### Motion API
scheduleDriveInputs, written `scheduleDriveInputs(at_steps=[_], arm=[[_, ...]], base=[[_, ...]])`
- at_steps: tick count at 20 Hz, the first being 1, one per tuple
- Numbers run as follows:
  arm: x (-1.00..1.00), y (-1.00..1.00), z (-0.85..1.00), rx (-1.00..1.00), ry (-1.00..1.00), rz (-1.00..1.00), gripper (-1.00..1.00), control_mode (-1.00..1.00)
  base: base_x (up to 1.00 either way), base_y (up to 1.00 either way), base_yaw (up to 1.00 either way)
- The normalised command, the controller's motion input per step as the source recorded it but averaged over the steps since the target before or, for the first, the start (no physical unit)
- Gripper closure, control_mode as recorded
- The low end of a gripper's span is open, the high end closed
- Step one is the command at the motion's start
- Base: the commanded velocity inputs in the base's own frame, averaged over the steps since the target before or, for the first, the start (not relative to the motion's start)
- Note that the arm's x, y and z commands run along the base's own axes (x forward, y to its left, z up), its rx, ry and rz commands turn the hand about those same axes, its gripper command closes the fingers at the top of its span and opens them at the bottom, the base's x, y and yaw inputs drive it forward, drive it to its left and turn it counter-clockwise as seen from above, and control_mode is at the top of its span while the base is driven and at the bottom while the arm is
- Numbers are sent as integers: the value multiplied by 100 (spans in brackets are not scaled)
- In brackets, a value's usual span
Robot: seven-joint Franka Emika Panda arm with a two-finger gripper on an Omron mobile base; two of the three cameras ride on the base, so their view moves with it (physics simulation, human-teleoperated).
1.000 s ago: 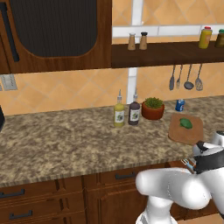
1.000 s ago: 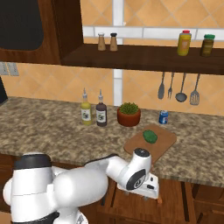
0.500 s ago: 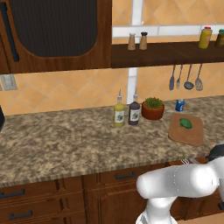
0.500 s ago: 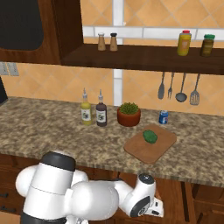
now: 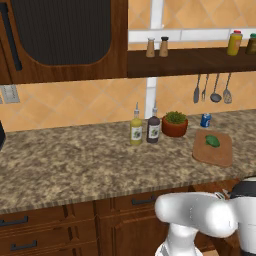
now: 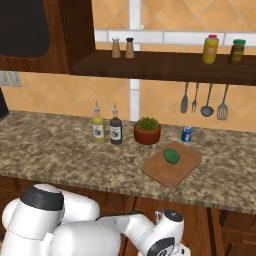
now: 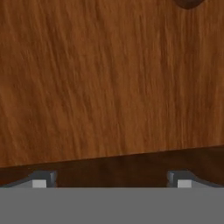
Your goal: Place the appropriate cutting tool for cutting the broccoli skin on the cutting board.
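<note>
The white arm is folding low in front of the base, its dark-jointed wrist dipping below the counter's front edge toward the lower cabinets. In the hand view the gripper (image 7: 112, 178) is showing two fingertips (image 7: 43, 179) set wide apart, jaws spread, with nothing between them, pointing down into the open wooden drawer.

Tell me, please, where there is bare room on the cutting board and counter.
The cutting board's near half, in front of the broccoli, is bare. The counter left of the yellow bottle is open. The bottles, plant pot and blue can crowd the back.
</note>
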Motion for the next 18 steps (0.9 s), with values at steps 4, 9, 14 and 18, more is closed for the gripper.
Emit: scheduleDriveInputs(at_steps=[4, 9, 14, 18], arm=[[-55, -3, 67, 1, 4, 0, -100, -100], [0, -14, 89, 0, -11, 8, -100, -100], [9, -17, 53, 0, -24, 9, -100, -100], [69, -29, 17, 3, -5, 3, -100, -100]], base=[[0, 0, 0], [0, 0, 0], [0, 0, 0], [0, 0, 0]])
